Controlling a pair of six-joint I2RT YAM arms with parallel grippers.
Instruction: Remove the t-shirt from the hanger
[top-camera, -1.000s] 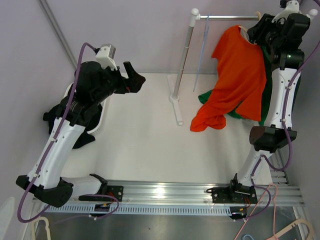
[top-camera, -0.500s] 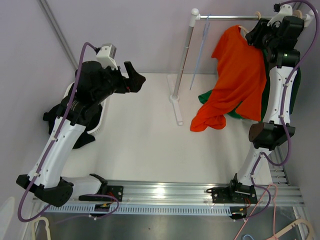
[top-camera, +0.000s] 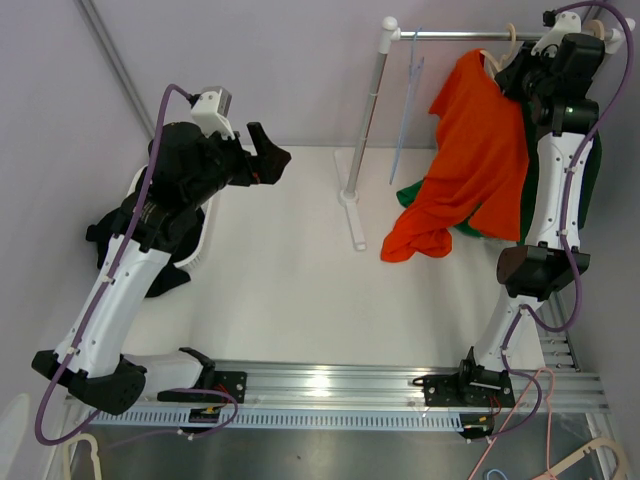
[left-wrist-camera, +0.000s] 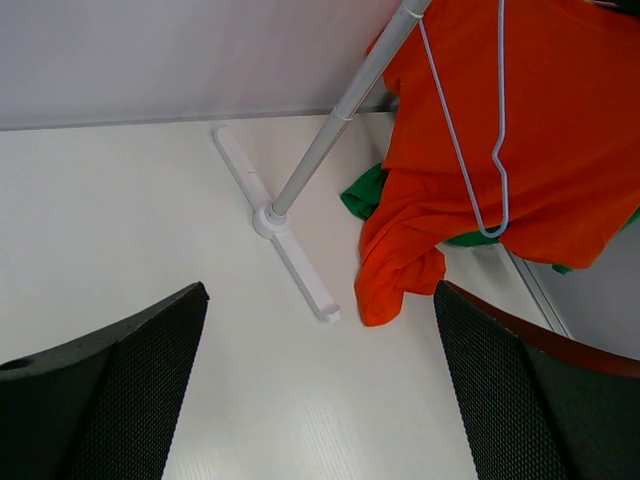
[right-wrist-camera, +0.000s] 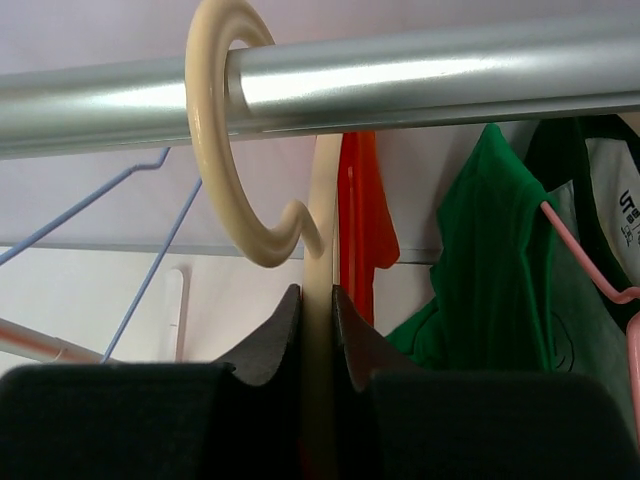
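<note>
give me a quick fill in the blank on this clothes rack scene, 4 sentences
1. The right gripper is shut on the neck of the ___ hanger.
2. That hanger's hook loops over the metal rail, and the t-shirt on it is ___.
3. The left gripper, out over the table away from the rack, is ___.
4. The blue wire hanger on the rail is ___.

Missing words: cream; orange; open; empty

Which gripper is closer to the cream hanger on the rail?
Right. The right gripper is shut on the neck of the cream hanger just under the rail; the left gripper hangs open far across the table.
</note>
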